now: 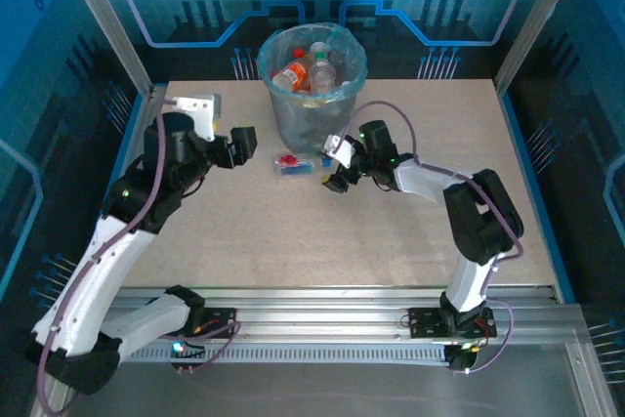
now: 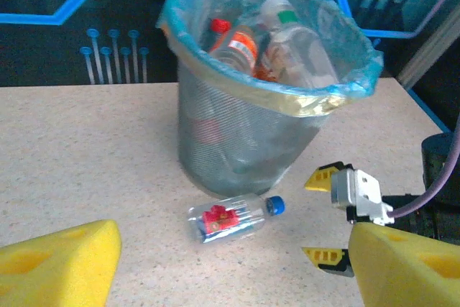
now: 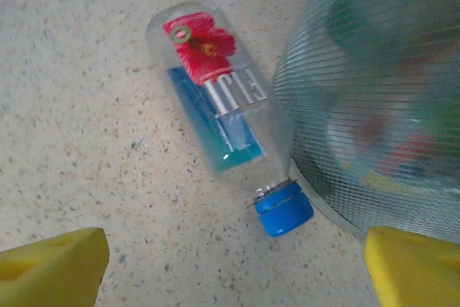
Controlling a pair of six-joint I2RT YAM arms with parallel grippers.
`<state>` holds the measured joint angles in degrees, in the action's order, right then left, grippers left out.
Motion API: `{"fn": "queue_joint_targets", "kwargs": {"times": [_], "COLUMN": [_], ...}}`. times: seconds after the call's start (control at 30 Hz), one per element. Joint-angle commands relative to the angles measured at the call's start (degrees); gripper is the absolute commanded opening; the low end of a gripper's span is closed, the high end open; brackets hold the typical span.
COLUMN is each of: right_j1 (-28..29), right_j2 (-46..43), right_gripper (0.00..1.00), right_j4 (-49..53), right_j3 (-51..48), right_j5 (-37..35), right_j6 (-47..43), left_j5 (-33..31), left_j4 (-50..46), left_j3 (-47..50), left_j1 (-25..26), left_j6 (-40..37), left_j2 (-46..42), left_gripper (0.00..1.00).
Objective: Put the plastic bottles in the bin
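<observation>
1. While several bottles (image 1: 298,73) already sit inside the bin (image 1: 293,129) at the far side of the worktop (image 1: 410,241), the top external view shows one clear bottle (image 1: 293,164) lying on its side just in front of the bin's base. I judge the task nearly done, with this pickup the step in hand. My right gripper (image 1: 332,168) is low, just right of that bottle. My left gripper (image 1: 244,142) hangs to its left, a little apart from it.

2. From my left wrist, the left gripper (image 2: 230,267) is spread wide and holds nothing, its yellow pads (image 2: 57,264) at the lower corners. The clear bottle (image 2: 233,217) lies between me and the bin (image 2: 237,141), its blue cap (image 2: 275,205) pointing right toward my right gripper (image 2: 325,217), whose jaws also stand apart.

3. From my right wrist, the right gripper (image 3: 230,271) is wide and empty, with the clear bottle (image 3: 215,113) ahead of the pads (image 3: 50,267), not yet between them. Its blue cap (image 3: 284,210) is touching or almost touching the bin (image 3: 374,106); I cannot tell which. Next, I think, I must advance until the pads straddle the body across its width, keeping the right-hand pad clear of the bin. After that I close, lift above the rim and release over the bin.
</observation>
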<state>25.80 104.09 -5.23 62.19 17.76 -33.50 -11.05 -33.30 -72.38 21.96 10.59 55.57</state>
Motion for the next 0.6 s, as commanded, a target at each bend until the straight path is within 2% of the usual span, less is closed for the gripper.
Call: {"fn": "queue_joint_targets", "kwargs": {"times": [0.0,0.1,0.3,0.57], "right_j1": [-0.67,-0.93,-0.85,-0.6], "right_j2": [3.78,6.56,11.67,16.26], "right_gripper": [0.93,0.91,0.9,0.71], "right_j4": [-1.25,4.21,9.52,12.85], "right_j3": [4.18,8.94,13.78,18.55], "right_j5": [2.99,2.99,-1.48,-4.04], "right_j6": [-8.9,-10.97,-16.67,-17.94], "left_j5": [-4.19,-4.48,-5.81,-6.09], "left_j4": [0.1,-0.57,-1.33,-1.17], "left_j3": [1.43,1.5,1.85,1.91], "left_j1": [-0.77,-0.95,-1.08,-1.26], "left_j6": [0.6,0.4,-0.38,-0.7], "left_j2": [-3.9,-4.98,-6.33,-6.61], "left_gripper": [0.85,0.85,0.85,0.86]}}
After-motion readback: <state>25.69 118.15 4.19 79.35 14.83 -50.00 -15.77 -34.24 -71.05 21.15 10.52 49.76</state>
